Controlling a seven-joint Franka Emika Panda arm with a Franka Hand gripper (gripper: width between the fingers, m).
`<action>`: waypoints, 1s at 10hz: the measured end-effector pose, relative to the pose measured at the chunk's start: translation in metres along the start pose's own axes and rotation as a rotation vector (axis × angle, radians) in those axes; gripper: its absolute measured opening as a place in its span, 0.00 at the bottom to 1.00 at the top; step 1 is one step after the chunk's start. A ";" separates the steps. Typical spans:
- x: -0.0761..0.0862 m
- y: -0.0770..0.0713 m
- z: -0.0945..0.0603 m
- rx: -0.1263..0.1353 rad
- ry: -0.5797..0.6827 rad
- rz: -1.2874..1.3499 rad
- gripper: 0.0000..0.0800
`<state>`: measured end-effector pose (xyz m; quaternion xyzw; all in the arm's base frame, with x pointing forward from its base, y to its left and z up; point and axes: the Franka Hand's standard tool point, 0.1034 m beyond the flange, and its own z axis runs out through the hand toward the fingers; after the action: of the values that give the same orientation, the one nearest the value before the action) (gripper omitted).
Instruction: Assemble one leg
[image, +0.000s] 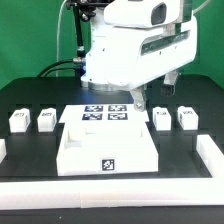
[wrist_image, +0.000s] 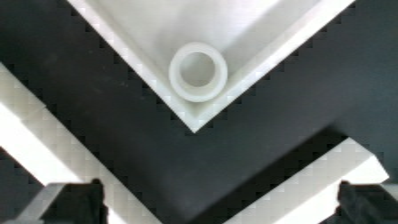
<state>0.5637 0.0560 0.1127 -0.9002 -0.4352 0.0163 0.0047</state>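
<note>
Four small white legs with tags stand in a row on the black table: two on the exterior view's left (image: 18, 121) (image: 46, 120) and two on its right (image: 162, 118) (image: 186, 117). The large flat white panel (image: 108, 148) lies in the middle. My gripper (image: 138, 99) hangs just off the panel's near right corner, apart from every leg. In the wrist view the gripper (wrist_image: 221, 205) is open and empty, and only its dark fingertips (wrist_image: 71, 205) show. Beyond them is a panel corner (wrist_image: 267, 30) with a round socket (wrist_image: 198, 72). No leg shows in the wrist view.
The marker board (image: 105, 115) lies just behind the panel, under the arm. Low white rails stand at the left edge (image: 4, 150) and the right edge (image: 210, 150) of the table. The big white arm body (image: 125, 45) fills the back centre.
</note>
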 end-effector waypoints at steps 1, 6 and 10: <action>0.000 0.000 0.000 0.000 0.000 0.000 0.81; 0.000 0.000 0.000 0.000 0.000 0.000 0.81; 0.000 0.000 0.001 0.001 -0.001 0.000 0.81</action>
<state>0.5635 0.0560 0.1122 -0.9002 -0.4352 0.0167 0.0049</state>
